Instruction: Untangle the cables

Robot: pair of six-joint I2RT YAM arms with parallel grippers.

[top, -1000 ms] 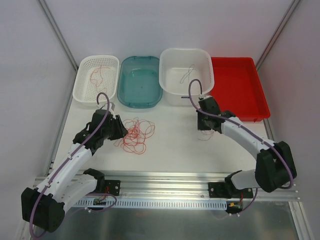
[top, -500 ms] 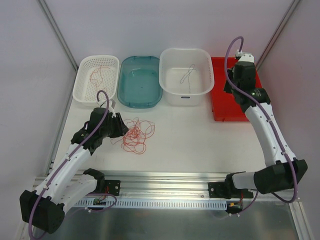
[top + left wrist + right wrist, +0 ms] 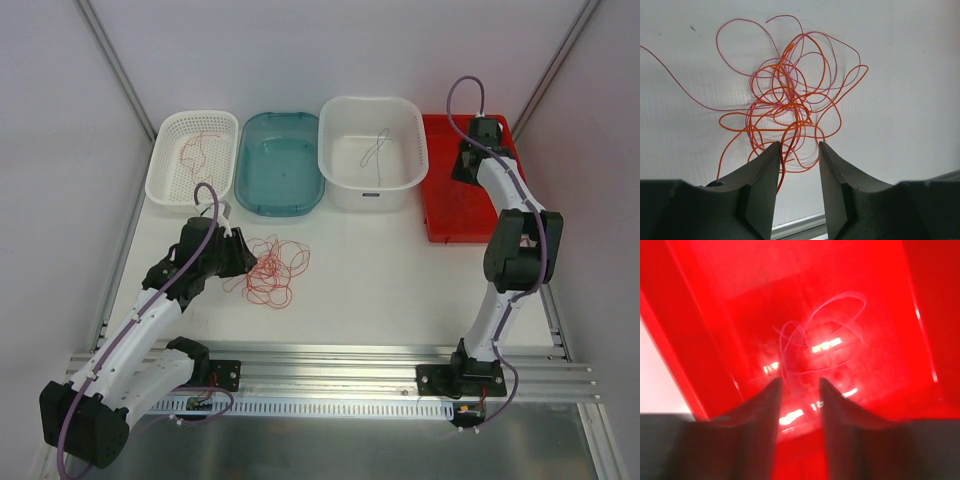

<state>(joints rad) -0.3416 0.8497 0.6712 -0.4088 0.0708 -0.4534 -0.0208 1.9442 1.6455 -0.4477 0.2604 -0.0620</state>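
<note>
A white table (image 3: 380,280) sits between plain pale walls (image 3: 300,50), an aluminium rail (image 3: 330,358) along its near edge

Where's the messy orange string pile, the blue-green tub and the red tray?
tangle of orange cables (image 3: 790,102), left wrist view, on the dense middle where the loops cross.
teal tub (image 3: 268,150), top view, on the tub's bare floor.
red tray (image 3: 458,215), top view, on bare floor near its front edge.

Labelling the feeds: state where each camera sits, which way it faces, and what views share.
Top external: above and behind the bases, facing down at the table; both arms show.
Left wrist: rides the wrist, facing down at the cable tangle; left gripper shows.
Right wrist: facing into the red tray; right gripper shows.
Shared: top and left wrist see the tangle.
</note>
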